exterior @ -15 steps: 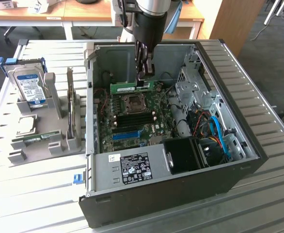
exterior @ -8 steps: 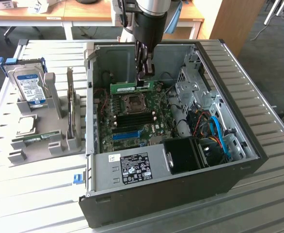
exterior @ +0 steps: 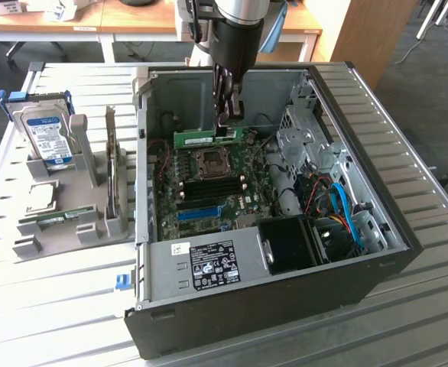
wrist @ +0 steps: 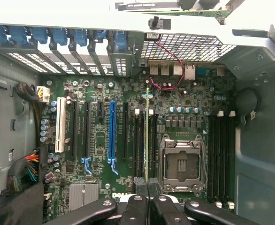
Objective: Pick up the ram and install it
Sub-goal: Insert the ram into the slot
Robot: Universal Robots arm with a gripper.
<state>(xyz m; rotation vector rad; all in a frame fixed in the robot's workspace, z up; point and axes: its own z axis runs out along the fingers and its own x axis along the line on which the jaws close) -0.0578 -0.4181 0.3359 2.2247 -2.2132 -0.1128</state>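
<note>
One long, thin green circuit-board ram stick [exterior: 209,138] [wrist: 147,136], clamped edge-on between narrow jaws inside one open black computer case [exterior: 285,298], over black memory slots [wrist: 140,140] beside processor socket [wrist: 182,159]. One look-alike green stick [exterior: 56,219] in grey holder [exterior: 94,210]; one blue-labelled silver hard drive [exterior: 47,138]. Slatted grey metal surface [exterior: 407,191] beneath; wooden desks [exterior: 132,19] behind.

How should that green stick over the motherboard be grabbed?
Grip the ram by its upper edge, from above, pinching the two flat faces: it is thin, stands on edge, and its lower edge likely must stay free for a slot. The gripper holds it so.
</note>
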